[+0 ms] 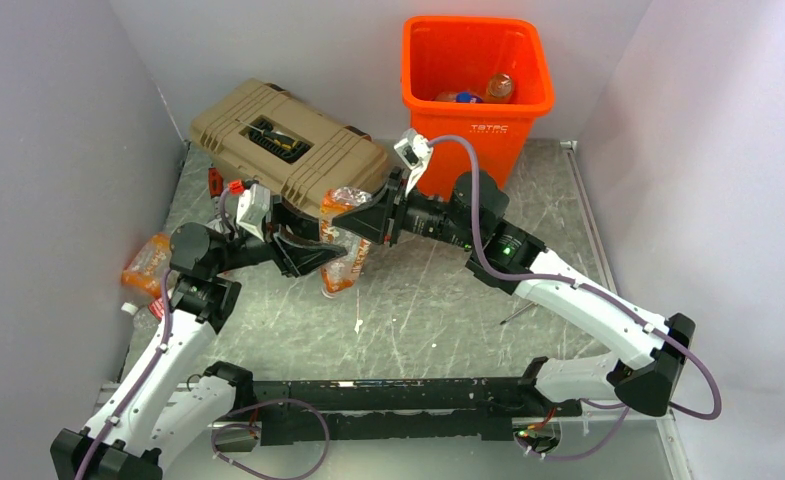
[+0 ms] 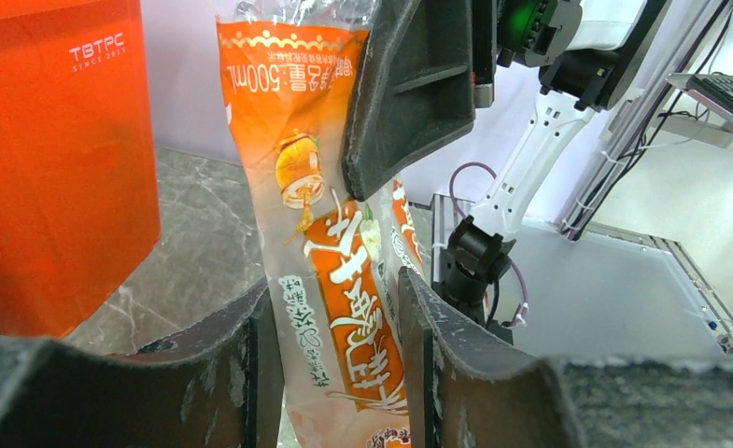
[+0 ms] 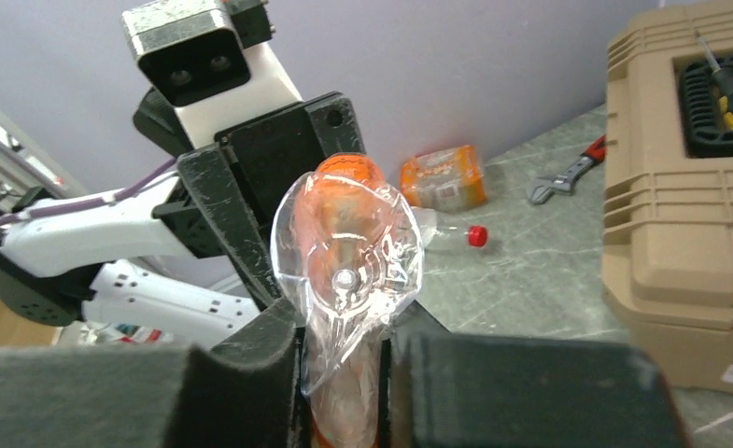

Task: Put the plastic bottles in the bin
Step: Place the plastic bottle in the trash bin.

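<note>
Scratched grey marble-look table (image 1: 438, 290), pale walls (image 1: 58, 110) on 3 sides; orange bin (image 1: 476, 130) stands at back wall. L gripper (image 1: 318, 255) & R gripper (image 1: 363, 222) both pinch one crumpled bottle (image 1: 346, 262) mid-table, just in front of tan toolbox (image 1: 338, 160).

The left gripper (image 2: 336, 297) squeezes a tall orange bottle (image 2: 288, 112) down low. The right gripper (image 2: 373, 159) pinches it higher up. The orange bin (image 2: 54, 168) stands right of centre.
</note>
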Action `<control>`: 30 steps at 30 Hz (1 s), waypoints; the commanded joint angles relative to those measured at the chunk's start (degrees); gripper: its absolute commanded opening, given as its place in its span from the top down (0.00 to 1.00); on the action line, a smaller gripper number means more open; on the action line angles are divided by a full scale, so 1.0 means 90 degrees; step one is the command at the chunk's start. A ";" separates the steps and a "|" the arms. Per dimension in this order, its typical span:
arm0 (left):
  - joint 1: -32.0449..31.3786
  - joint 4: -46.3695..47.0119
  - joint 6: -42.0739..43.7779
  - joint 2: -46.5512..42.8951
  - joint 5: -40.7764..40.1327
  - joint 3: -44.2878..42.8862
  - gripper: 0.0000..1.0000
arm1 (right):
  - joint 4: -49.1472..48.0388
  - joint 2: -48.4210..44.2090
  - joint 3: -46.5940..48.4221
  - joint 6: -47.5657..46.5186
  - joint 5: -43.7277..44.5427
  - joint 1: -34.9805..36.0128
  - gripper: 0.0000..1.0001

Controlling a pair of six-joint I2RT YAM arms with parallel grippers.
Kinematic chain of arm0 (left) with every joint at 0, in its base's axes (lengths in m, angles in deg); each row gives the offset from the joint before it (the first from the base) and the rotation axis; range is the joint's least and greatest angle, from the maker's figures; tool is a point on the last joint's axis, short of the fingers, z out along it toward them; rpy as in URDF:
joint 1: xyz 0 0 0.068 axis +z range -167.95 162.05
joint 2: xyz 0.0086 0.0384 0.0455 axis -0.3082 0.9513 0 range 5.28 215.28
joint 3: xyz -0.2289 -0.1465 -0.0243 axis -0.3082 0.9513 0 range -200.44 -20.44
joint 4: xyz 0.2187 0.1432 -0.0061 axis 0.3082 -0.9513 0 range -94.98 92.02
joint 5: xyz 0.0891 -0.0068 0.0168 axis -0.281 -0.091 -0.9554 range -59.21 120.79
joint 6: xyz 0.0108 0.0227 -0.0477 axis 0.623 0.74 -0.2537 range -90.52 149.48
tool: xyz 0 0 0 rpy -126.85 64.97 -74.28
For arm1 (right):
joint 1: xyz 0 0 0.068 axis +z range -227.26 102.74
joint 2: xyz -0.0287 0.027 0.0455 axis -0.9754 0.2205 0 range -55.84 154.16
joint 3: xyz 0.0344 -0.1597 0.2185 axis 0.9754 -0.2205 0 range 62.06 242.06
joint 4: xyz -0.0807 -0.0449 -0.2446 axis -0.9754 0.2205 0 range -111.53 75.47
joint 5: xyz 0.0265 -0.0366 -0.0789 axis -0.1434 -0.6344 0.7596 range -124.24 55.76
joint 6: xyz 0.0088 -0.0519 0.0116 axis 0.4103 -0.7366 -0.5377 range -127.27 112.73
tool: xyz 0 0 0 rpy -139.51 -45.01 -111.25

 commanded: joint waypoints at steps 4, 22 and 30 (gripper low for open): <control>0.0012 0.0110 0.0080 -0.0080 -0.0099 -0.0075 0.60 | -0.0248 -0.0049 0.0226 -0.0039 0.0144 -0.0014 1.00; 0.0022 -0.1777 0.1104 -0.1015 -0.2885 -0.0183 0.12 | -0.2076 -0.0588 0.1522 -0.4575 0.6473 -0.0213 1.00; 0.0023 -0.2113 0.1269 -0.1133 -0.3444 -0.0224 0.14 | -0.1665 0.1522 0.3777 -0.3362 0.6136 -0.2560 1.00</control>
